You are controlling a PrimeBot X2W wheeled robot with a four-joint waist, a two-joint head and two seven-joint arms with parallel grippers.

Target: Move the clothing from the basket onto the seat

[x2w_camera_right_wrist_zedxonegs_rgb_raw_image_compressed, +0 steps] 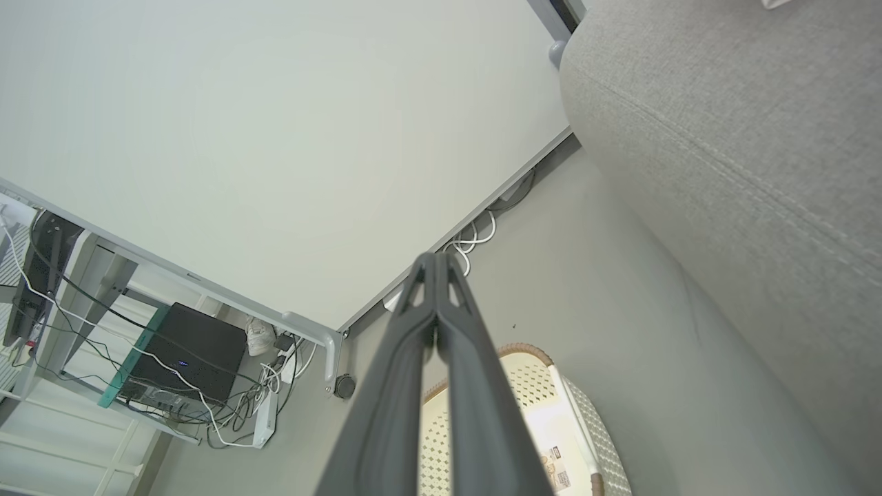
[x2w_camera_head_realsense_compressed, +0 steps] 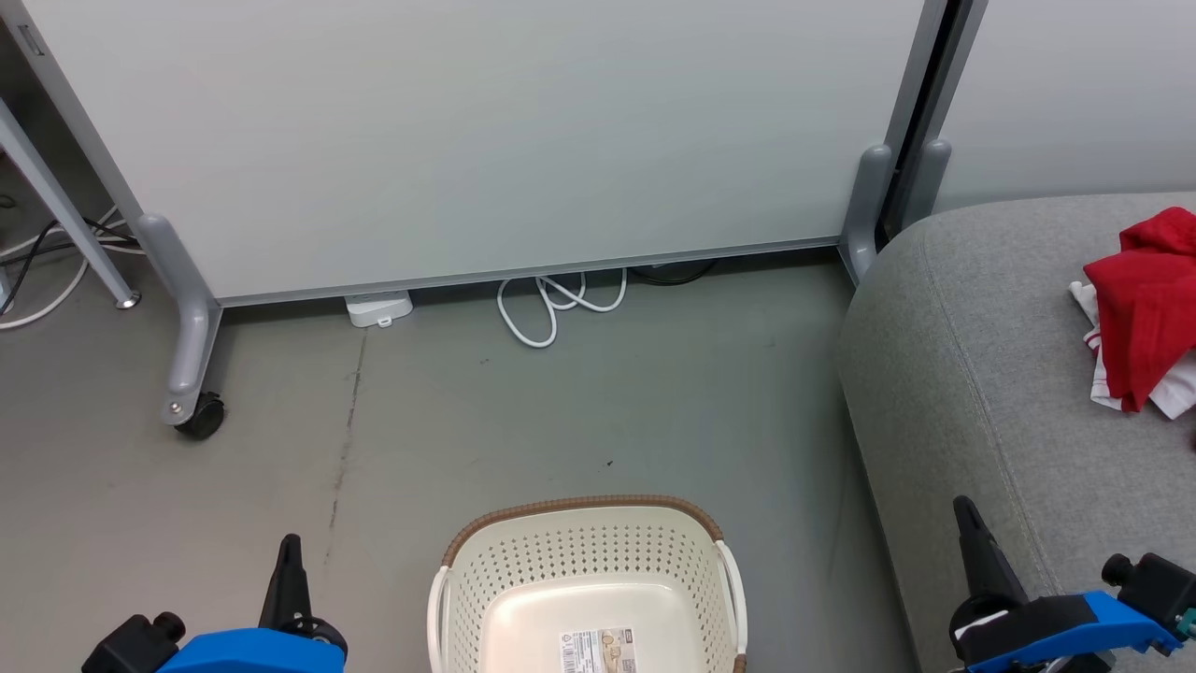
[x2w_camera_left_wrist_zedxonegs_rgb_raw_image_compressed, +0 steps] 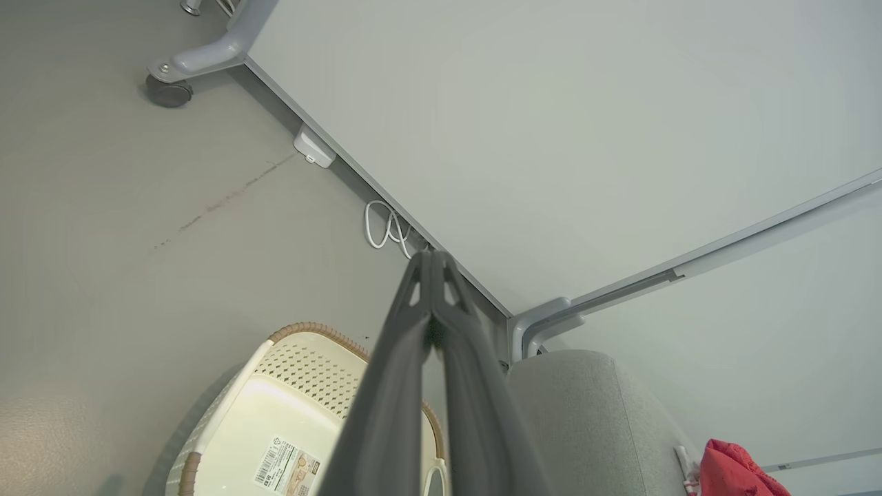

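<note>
The cream basket (x2w_camera_head_realsense_compressed: 448, 598) with its brown rim stands on the floor at the bottom centre, and its inside shows a bare bottom with a paper label. Red clothing (x2w_camera_head_realsense_compressed: 1145, 304) with white trim lies crumpled on the grey seat (x2w_camera_head_realsense_compressed: 972, 374) at the right. My left gripper (x2w_camera_head_realsense_compressed: 290, 551) is shut at the lower left, left of the basket, holding nothing. Over the seat's front edge at the lower right, my right gripper (x2w_camera_head_realsense_compressed: 967, 514) is shut and empty too. The left wrist view has the basket (x2w_camera_left_wrist_zedxonegs_rgb_raw_image_compressed: 227, 413), the seat (x2w_camera_left_wrist_zedxonegs_rgb_raw_image_compressed: 586, 420) and a bit of the clothing (x2w_camera_left_wrist_zedxonegs_rgb_raw_image_compressed: 741, 472).
A white partition panel (x2w_camera_head_realsense_compressed: 467, 140) on grey castor feet (x2w_camera_head_realsense_compressed: 192, 374) stands behind the basket, with a white cable coil (x2w_camera_head_realsense_compressed: 551, 304) and a small white box (x2w_camera_head_realsense_compressed: 378, 308) at its base. A desk leg and cables sit at the far left (x2w_camera_head_realsense_compressed: 56, 243).
</note>
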